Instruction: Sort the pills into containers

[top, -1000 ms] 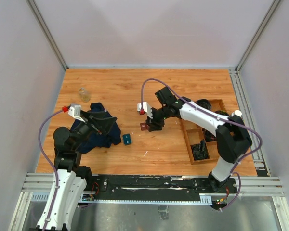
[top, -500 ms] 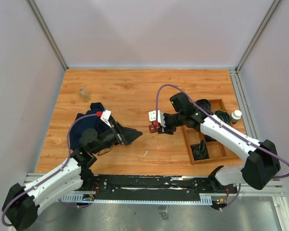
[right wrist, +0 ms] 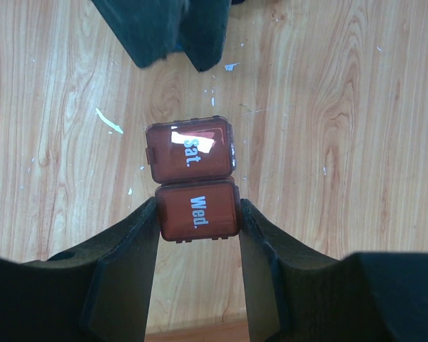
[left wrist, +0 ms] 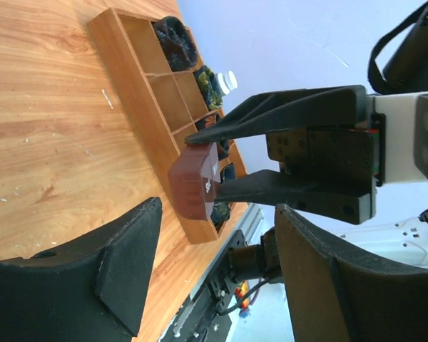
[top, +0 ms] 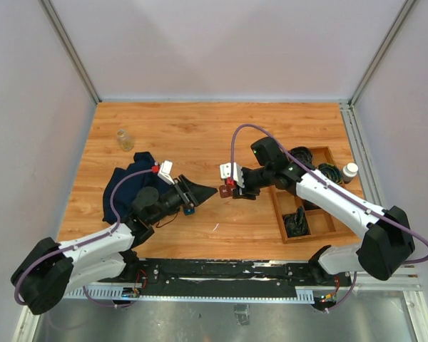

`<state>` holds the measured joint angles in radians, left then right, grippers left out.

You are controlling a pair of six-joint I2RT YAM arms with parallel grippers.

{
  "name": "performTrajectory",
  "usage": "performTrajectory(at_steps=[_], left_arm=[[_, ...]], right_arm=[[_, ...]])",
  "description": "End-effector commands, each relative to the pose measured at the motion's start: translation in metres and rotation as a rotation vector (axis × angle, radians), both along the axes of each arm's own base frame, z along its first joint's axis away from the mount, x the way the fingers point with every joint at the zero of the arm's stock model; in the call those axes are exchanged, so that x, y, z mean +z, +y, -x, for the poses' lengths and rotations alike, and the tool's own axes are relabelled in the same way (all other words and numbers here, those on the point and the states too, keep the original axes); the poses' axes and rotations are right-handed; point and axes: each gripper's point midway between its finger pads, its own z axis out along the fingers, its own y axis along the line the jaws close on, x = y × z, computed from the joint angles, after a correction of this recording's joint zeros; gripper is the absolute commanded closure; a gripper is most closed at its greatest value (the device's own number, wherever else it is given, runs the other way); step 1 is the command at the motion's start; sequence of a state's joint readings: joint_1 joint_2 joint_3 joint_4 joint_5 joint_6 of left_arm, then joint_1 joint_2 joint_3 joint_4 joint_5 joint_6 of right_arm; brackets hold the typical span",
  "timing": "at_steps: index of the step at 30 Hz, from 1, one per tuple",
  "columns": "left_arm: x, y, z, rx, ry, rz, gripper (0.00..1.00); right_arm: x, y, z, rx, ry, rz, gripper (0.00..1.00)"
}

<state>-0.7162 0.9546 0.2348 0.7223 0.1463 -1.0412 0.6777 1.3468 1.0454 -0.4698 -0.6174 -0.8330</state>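
My right gripper point(top: 230, 188) is shut on a small reddish-brown container marked "Wed." point(right wrist: 197, 214) and holds it above the table. A second like container marked "Sat." point(right wrist: 190, 151) is joined to its far end. My right gripper point(right wrist: 197, 202) clamps the "Wed." box at both sides. My left gripper point(top: 208, 191) is open and empty, pointing at the held containers point(top: 225, 190) from the left, just short of them. In the left wrist view the container point(left wrist: 195, 179) hangs beyond my open left gripper point(left wrist: 217, 274). I can make out no pills.
A wooden divided tray point(top: 277, 197) with dark items stands at the right, with a white-capped bottle point(top: 350, 171) beside it. A dark blue cloth point(top: 128, 187) and a small teal box point(top: 189, 208) lie under my left arm. A clear round bottle point(top: 123, 137) stands at the far left.
My left arm has swung right and stretched toward the held containers. My right gripper carried the containers a little right a second ago and has since stayed put.
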Motion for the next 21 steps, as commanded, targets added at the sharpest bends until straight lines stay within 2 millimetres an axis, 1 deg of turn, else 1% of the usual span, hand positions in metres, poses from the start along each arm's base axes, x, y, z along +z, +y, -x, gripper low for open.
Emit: performTrajectory(at_steps=[1,5,10,12,14,16,20,21], left_arm=[[0.016,-0.010,-0.003,-0.021,-0.024,0.053,0.32],[0.011,-0.021,-0.001,-0.051,-0.012,0.047,0.32],[0.005,-0.028,-0.003,-0.057,0.004,0.038,0.32],[0.005,-0.031,-0.003,-0.065,0.004,0.042,0.36],[0.004,-0.033,-0.004,-0.069,0.007,0.045,0.38],[0.003,-0.036,-0.003,-0.079,0.009,0.046,0.45],[-0.001,-0.040,-0.004,-0.090,0.019,0.051,0.47],[0.000,-0.041,-0.005,-0.091,0.018,0.053,0.50]], right_arm=[[0.005,0.004,0.003,0.004,0.014,-0.035,0.86],[0.007,0.006,0.004,0.001,0.023,-0.045,0.86],[0.010,0.007,0.007,0.008,0.033,-0.060,0.86],[0.010,0.008,0.008,0.012,0.037,-0.065,0.87],[0.010,0.009,0.009,0.015,0.039,-0.068,0.86],[0.011,0.010,0.010,0.019,0.040,-0.070,0.86],[0.011,0.011,0.011,0.022,0.039,-0.073,0.87],[0.011,0.011,0.011,0.024,0.039,-0.073,0.86]])
